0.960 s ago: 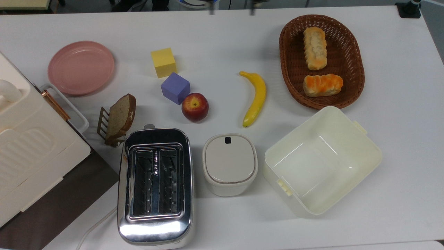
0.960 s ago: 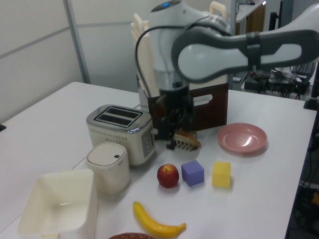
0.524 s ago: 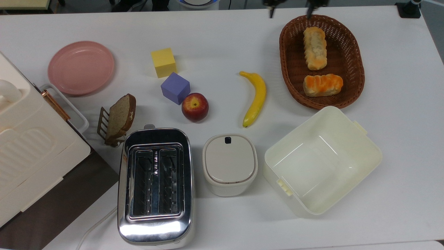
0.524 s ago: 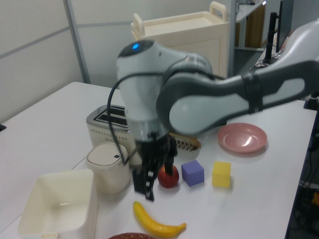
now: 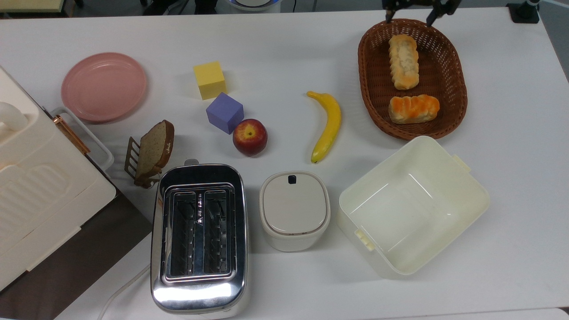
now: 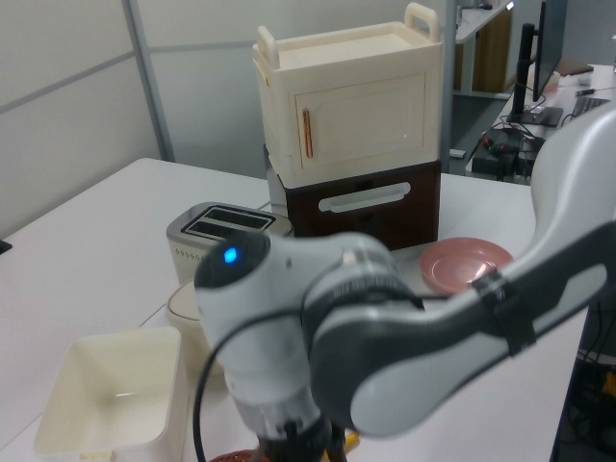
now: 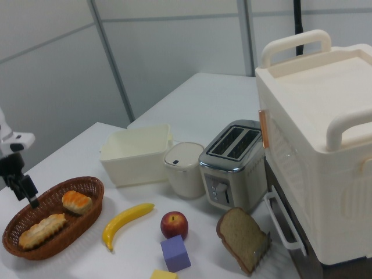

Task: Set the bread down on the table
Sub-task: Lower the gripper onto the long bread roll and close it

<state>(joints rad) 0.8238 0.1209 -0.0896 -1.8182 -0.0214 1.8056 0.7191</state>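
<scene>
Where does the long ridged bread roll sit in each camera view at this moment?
Top view: the bread lies lengthwise in the basket's upper half.
Right view: the bread is in the basket's near part, lower left.
Left view: the arm blocks that spot.
Shared landmark: the banana.

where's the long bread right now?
The bread lies in the wicker basket at the top view's upper right, above the shorter orange roll; the gripper hangs over the basket's far rim.
</scene>
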